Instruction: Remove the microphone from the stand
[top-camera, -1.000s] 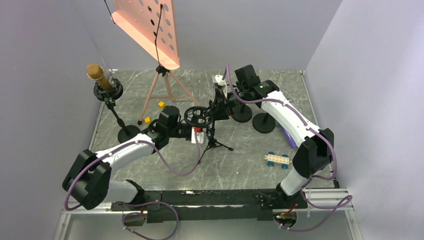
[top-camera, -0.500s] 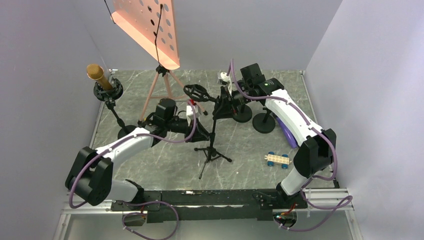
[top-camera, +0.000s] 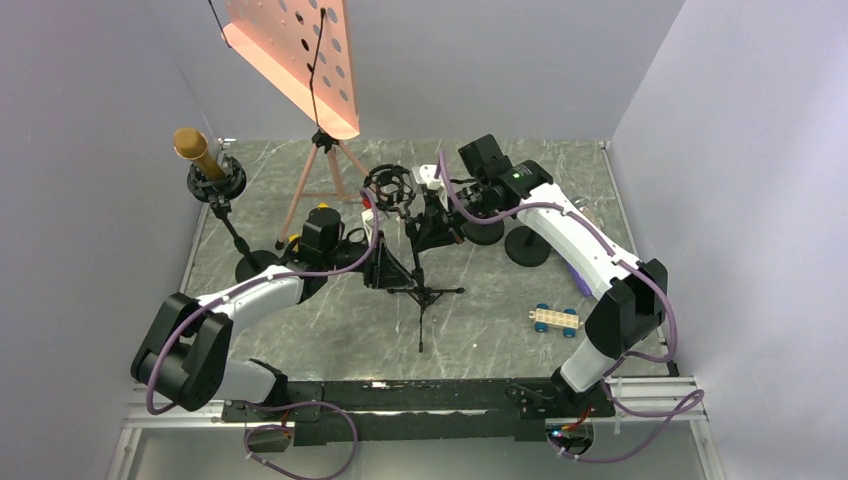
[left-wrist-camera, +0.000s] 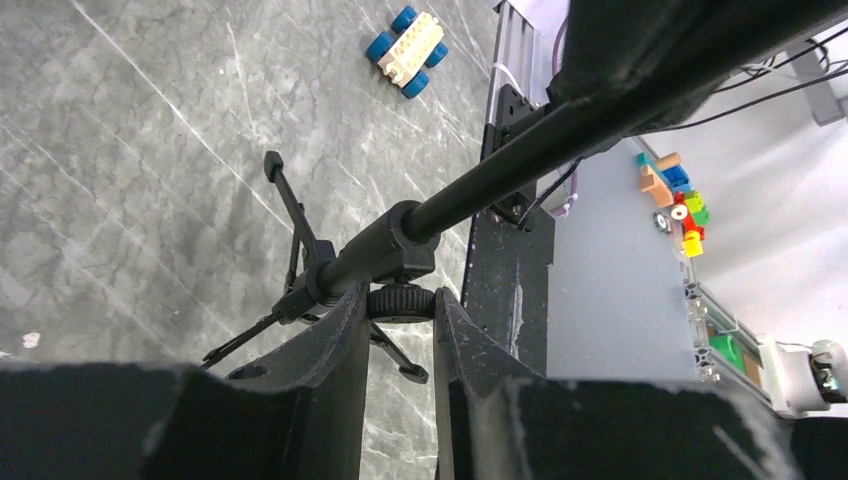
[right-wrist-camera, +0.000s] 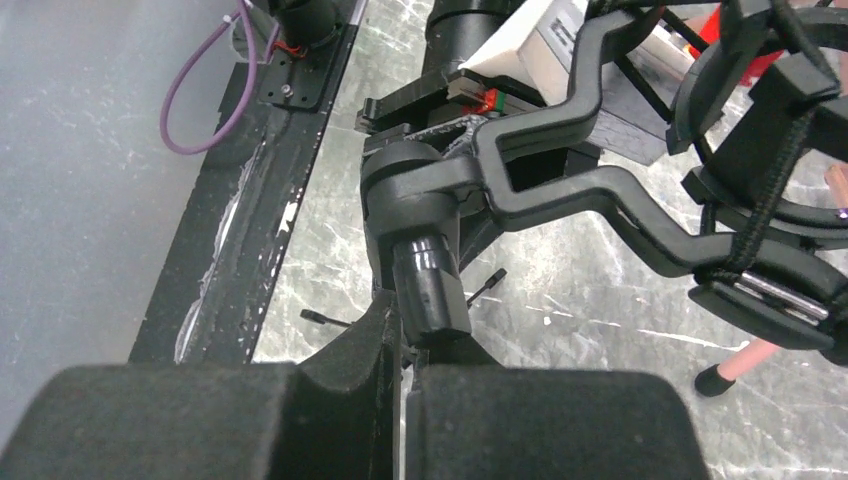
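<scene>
The gold microphone (top-camera: 190, 150) tilts in a round black cradle (top-camera: 228, 181) at the table's (top-camera: 480, 330) far-left corner, well apart from both grippers: left gripper (left-wrist-camera: 398, 318) narrowly clamped on the slim black tripod stand's (left-wrist-camera: 480, 180) ribbed knob (left-wrist-camera: 400, 302), right gripper (right-wrist-camera: 405, 325) pinched fully closed, empty, under a plastic shock mount (right-wrist-camera: 600, 190).

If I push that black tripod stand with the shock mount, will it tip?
Likely yes: the tripod stand has thin, narrow-set legs and carries the shock mount high, so it looks top-heavy. The left claw gripping its pole probably steadies it. The mount's elastic cords suggest some wobble.
</scene>
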